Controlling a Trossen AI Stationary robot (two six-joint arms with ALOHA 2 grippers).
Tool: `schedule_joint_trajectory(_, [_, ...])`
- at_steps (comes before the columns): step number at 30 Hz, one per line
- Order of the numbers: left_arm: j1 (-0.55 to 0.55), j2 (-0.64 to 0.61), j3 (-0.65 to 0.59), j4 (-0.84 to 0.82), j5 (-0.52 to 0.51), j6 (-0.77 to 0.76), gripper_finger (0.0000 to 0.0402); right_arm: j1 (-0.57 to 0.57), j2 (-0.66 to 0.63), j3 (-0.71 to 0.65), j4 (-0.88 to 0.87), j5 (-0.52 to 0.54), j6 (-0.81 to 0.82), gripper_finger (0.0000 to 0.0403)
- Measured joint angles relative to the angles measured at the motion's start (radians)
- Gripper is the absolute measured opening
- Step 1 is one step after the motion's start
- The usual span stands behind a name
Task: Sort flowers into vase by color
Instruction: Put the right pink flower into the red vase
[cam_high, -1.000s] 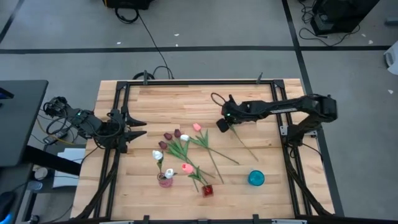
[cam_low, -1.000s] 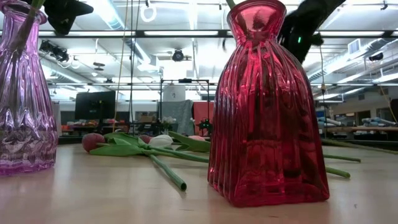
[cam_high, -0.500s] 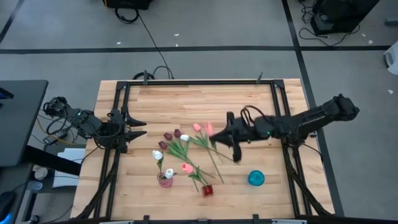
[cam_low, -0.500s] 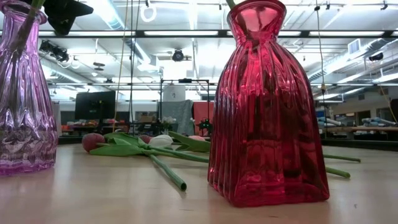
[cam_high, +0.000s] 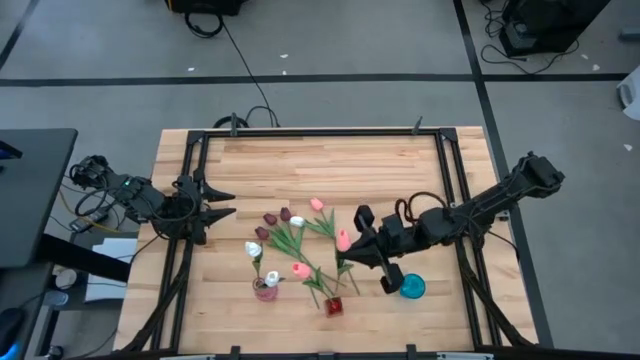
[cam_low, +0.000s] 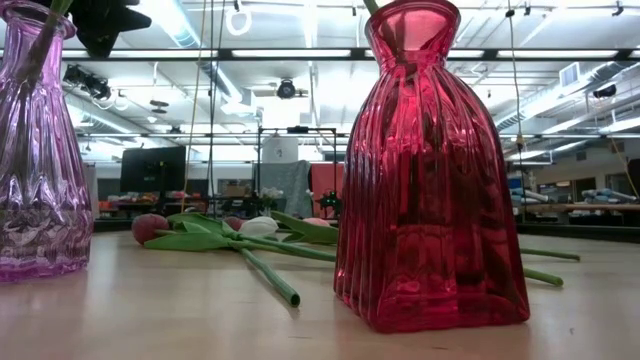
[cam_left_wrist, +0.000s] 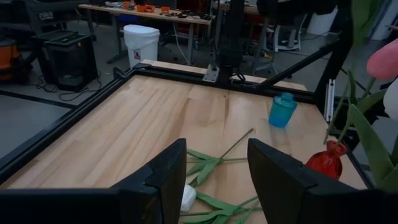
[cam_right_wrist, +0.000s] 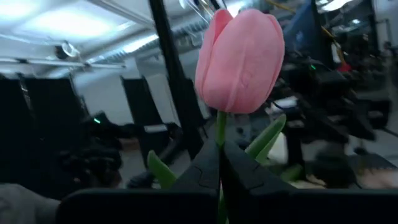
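The right pincer (cam_high: 362, 248) is out over the middle of the bench (cam_high: 300, 165), clamped on the thin green stem of a pink tulip (cam_high: 343, 240). In the right wrist view the pink head (cam_right_wrist: 239, 59) stands straight up from the closed fingers (cam_right_wrist: 202, 177), so its long axis looks upright, head on top, though from overhead the tilt is hard to judge. It hangs just beside the loose flowers (cam_high: 290, 230) lying flat on the wood, heads toward the far side, stems running toward the near edge. Near that edge stand a pink vase (cam_high: 265, 290) with white heads in it, a red vase (cam_high: 334, 305) and, further right, a blue vase (cam_high: 411, 287). The left pincer (cam_high: 228, 205) waits at the bench's left edge, fingers (cam_left_wrist: 168, 177) apart and holding nothing.
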Motion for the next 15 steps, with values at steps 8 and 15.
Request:
schedule_joint_trajectory(8, [0.0, 0.0, 0.0, 0.0, 0.0, 0.0, 0.0177, 0.031, -0.003, 0.0, 0.07, -0.005, -0.016, 0.0011])
schedule_joint_trajectory(15, [0.0, 0.0, 0.0, 0.001, -0.001, 0.0, 0.0177, 0.032, 0.006, 0.0, 0.018, 0.023, -0.031, 0.0019])
